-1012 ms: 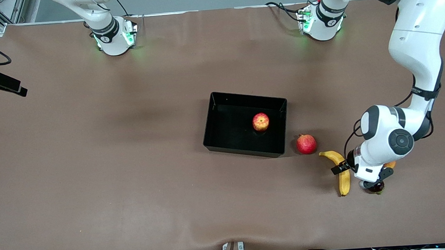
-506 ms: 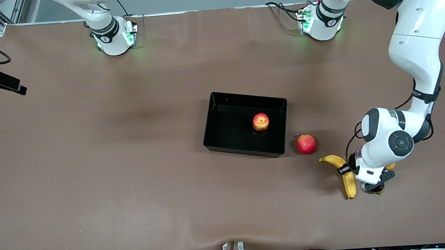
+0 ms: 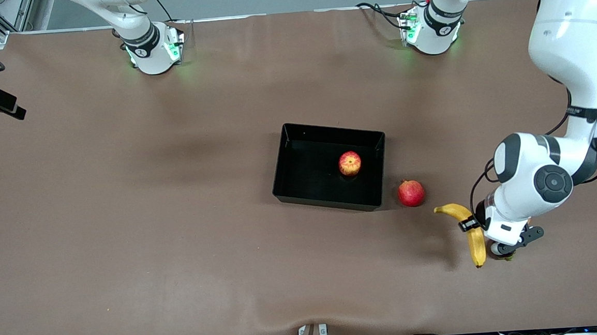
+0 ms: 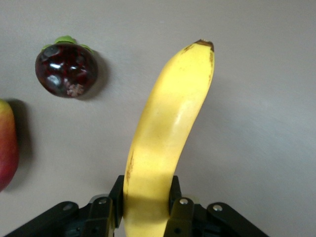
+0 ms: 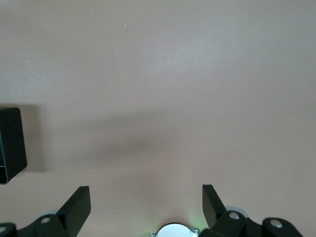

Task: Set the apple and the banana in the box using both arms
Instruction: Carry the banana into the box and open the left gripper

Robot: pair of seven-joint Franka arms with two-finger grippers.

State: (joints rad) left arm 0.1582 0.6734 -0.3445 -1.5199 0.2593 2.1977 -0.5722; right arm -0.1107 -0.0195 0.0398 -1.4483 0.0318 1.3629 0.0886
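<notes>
The yellow banana (image 3: 476, 243) is gripped near its middle by my left gripper (image 3: 471, 225), which is shut on it a little above the table, toward the left arm's end. In the left wrist view the banana (image 4: 170, 113) runs out from between the fingers of the left gripper (image 4: 145, 193). The apple (image 3: 349, 163) lies inside the black box (image 3: 327, 129) at the table's middle. My right gripper (image 5: 145, 197) is open and empty, held high over bare table near its own base, with a corner of the box (image 5: 10, 143) in its view.
A round pinkish-red fruit (image 3: 411, 192) lies between the box and the banana. A dark purple fruit with a green cap (image 4: 65, 70) and a red-yellow mango (image 4: 5, 148) lie on the table close to the left gripper.
The left gripper has taken hold of the banana and lifted it a little. The banana has swung with it. The apple and box have not moved.
</notes>
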